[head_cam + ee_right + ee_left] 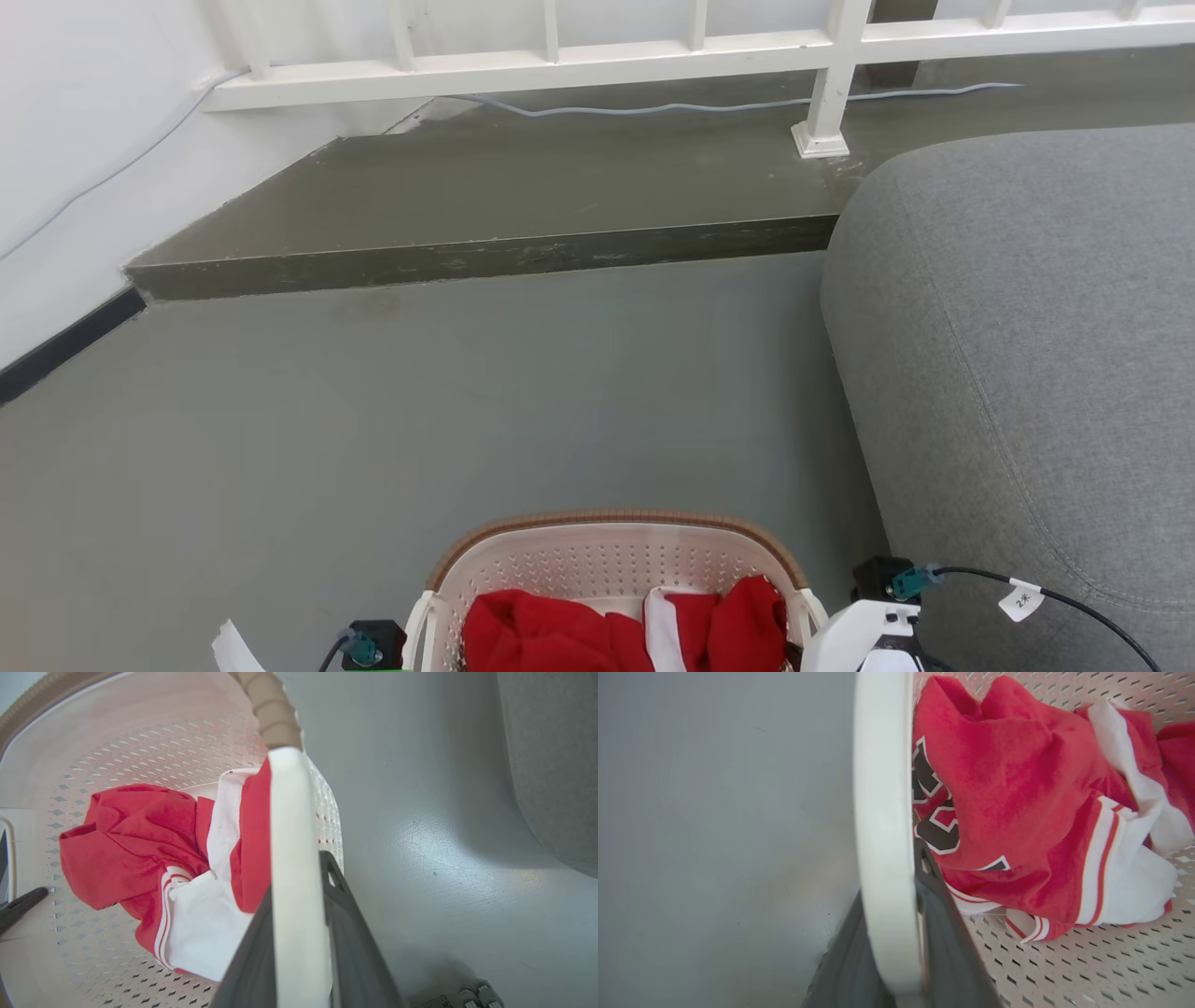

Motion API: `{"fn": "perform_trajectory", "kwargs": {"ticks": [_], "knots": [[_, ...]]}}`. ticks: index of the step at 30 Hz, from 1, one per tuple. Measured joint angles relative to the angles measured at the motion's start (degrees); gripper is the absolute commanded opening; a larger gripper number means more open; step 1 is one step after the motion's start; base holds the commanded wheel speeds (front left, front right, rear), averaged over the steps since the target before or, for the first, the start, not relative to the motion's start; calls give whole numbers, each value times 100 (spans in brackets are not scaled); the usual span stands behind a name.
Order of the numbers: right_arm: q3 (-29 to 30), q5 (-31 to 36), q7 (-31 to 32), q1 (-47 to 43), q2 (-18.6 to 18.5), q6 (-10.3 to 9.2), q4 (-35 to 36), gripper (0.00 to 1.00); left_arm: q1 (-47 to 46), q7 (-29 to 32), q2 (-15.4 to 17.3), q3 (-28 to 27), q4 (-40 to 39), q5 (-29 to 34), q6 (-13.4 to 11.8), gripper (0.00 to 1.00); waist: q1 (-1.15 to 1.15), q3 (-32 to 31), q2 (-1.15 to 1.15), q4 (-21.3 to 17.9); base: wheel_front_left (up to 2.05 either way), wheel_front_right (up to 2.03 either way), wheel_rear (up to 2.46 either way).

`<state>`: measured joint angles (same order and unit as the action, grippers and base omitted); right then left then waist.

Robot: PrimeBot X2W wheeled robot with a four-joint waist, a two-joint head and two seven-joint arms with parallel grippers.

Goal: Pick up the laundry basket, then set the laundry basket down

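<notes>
Above the grey floor (373, 448) beside a grey sofa (1027, 327), the laundry basket (616, 519) hangs close before the robot, left gripper (889, 872) and right gripper (299, 875) each clamped on a white handle, so the grasp looks done, the lift uncertain, the set-down left.

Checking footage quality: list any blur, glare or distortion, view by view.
Head view: sharp, evenly lit, laundry basket cropped at the bottom. Left wrist view: white handle near the lens blurred, red garment sharper. Right wrist view: soft glare on the floor, wide-angle bending at the edges.
</notes>
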<state>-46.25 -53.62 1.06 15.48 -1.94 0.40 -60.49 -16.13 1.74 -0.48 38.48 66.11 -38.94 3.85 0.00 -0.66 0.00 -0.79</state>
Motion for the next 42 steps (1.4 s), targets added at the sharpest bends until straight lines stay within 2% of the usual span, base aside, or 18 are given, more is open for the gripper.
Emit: {"fn": "perform_trajectory", "kwargs": {"ticks": [17, 42], "knots": [[-215, -209, -1, 1, -35, -145, 82, 0, 26, 24, 40, 122, -141, -75, -183, 0, 0, 4, 0, 1, 0, 0, 0], [-467, -345, -53, 111, -58, -254, 113, 0, 71, 13, 69, 231, -252, -334, -342, 0, 0, 181, 0, -50, 0, 0, 0]]}}
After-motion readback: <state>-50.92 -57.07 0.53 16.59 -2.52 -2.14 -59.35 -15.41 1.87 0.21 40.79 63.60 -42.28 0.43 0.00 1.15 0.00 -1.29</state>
